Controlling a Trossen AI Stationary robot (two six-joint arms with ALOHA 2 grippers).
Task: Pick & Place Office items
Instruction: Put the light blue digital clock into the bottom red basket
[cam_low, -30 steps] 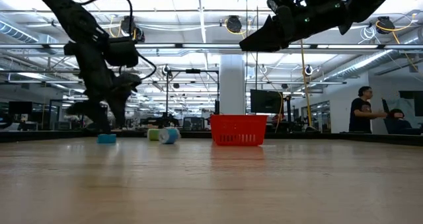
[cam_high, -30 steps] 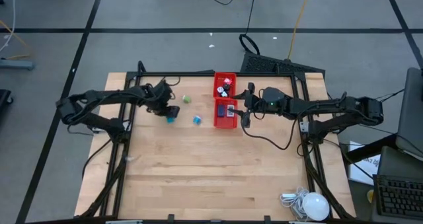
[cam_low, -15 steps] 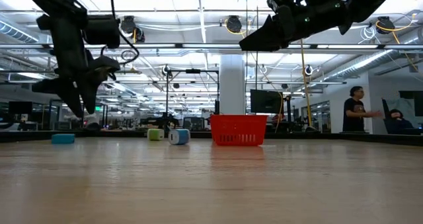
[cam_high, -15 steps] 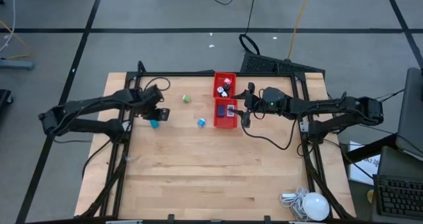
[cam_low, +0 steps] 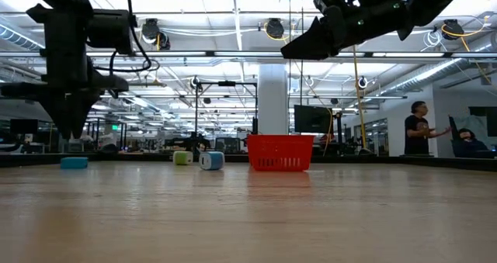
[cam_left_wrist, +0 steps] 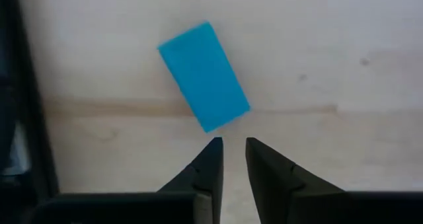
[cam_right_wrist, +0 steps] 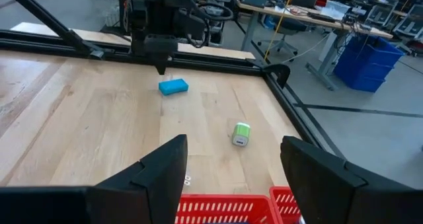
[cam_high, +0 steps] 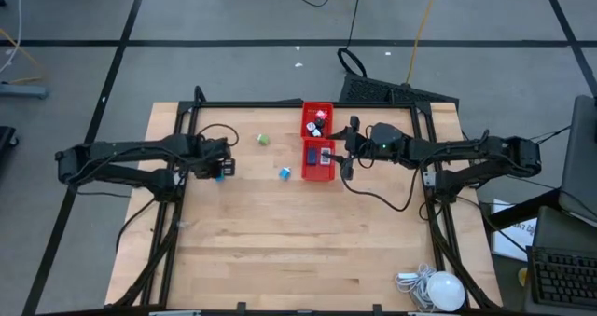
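Left of centre in the high view, the left gripper (cam_high: 220, 170) hangs above the table (cam_high: 280, 251) just over a blue rectangular block (cam_left_wrist: 203, 76), its fingers (cam_left_wrist: 206, 166) nearly closed on nothing, a thin gap between them. That block lies flat and skewed on the wood. A light blue piece (cam_high: 284, 172) sits just left of the red tray (cam_high: 318, 142), and a green piece (cam_high: 263, 140) lies above it in the frame, apart from both. Smaller items already rest in the tray's two compartments. At centre right, the right gripper (cam_high: 347, 156) waits beside the tray with fingers spread wide and empty. Judgement: the block appears rigid, light and smooth-faced, likely to slide if nudged; hold is best taken across its narrow width, fingers turned to match its skew.
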